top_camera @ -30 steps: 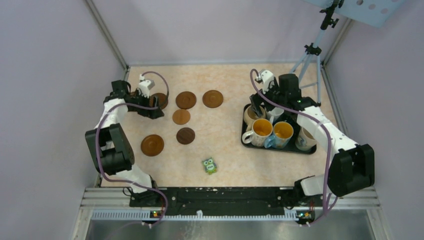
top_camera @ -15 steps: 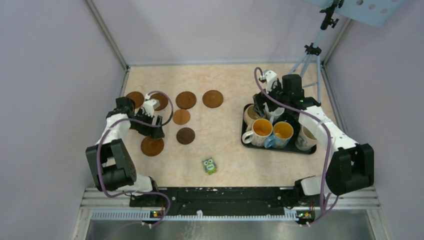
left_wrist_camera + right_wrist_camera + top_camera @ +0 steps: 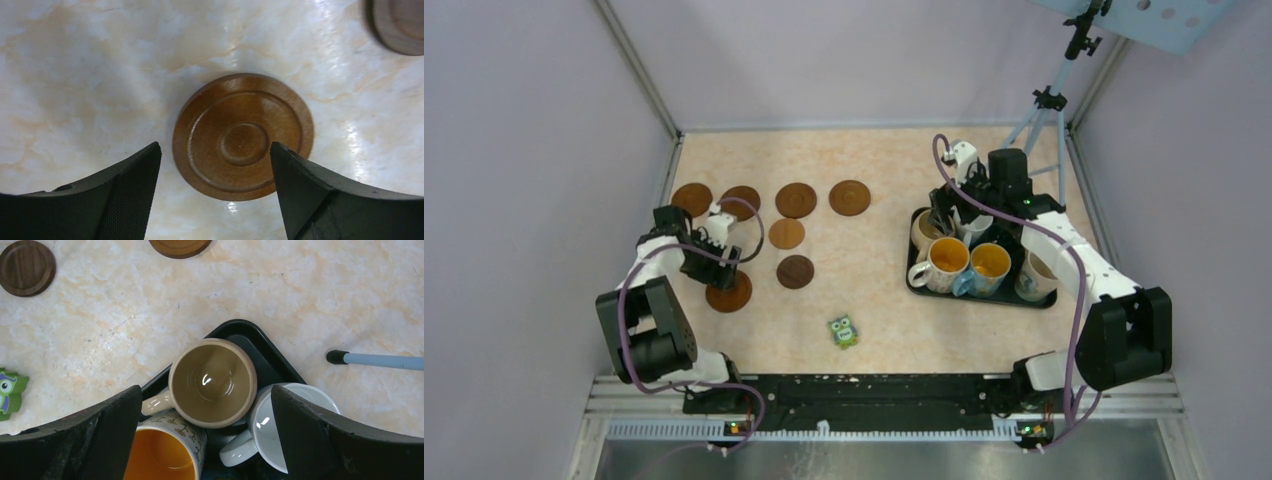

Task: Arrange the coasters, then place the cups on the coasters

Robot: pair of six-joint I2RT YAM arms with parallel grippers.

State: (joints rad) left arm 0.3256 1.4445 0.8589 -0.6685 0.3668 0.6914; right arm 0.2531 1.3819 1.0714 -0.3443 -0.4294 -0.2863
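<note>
Brown wood sits square between your left jaws now. The ringed coaster (image 3: 243,136) lies flat on the bench (image 3: 75,75), with both fingers spread wide either side of it and touching nothing. A second ago those jaws hung over the far-left end of the back row; since then they have swung toward the near edge. A far-left coaster (image 3: 692,197) now shows where they were, free of the arm.

By the look of it, that gives you a back row of four. The far-left one is followed by its neighbour (image 3: 742,200), the third coaster (image 3: 796,199) and the fourth coaster (image 3: 850,197). Three are still out of line: the tan coaster (image 3: 786,233), the dark coaster (image 3: 795,271) and the ringed one under your left jaws. The arranging looks a little over half done, and the ringed disc is the likely next pick. It is thin and lies flat, so expect a fiddly pinch at the rim.

Your right jaws have barely shifted. They hang fully open above the black tray (image 3: 240,330), with the beige cup (image 3: 213,382) centred between them and nothing gripped. The white cup (image 3: 295,425) and the orange-lined cup (image 3: 160,457) crowd against it. Every cup is still in the tray — none is on a coaster yet.
</note>
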